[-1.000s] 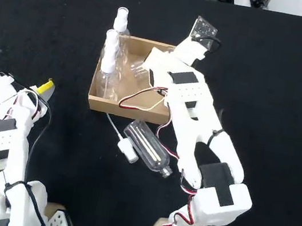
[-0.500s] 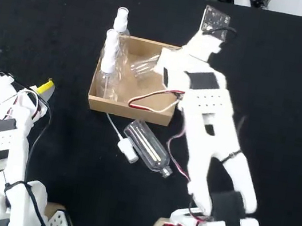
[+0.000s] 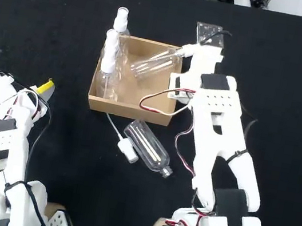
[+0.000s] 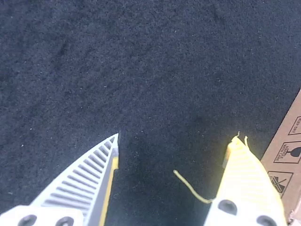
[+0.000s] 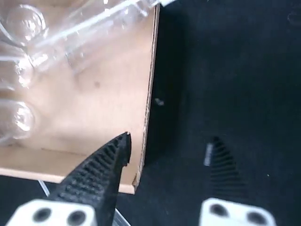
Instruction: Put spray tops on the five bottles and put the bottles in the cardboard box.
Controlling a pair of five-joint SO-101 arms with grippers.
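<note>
— Where does the next bottle lie from your grippers?

— The loose bottle (image 3: 146,146) is on its side on the cloth, just near of the cardboard box (image 3: 128,110). Its long axis runs far-left to near-right, and a spray top (image 3: 128,151) lies beside it, not fitted. My right gripper (image 5: 170,139) hangs with jaws apart astride the box's right wall, so that bottle is nearward and left.

— And your other one?

— My left gripper (image 4: 175,139), jaws also apart, sits over cloth left of the box. I judge it clearly farther, but its path is open.
</note>
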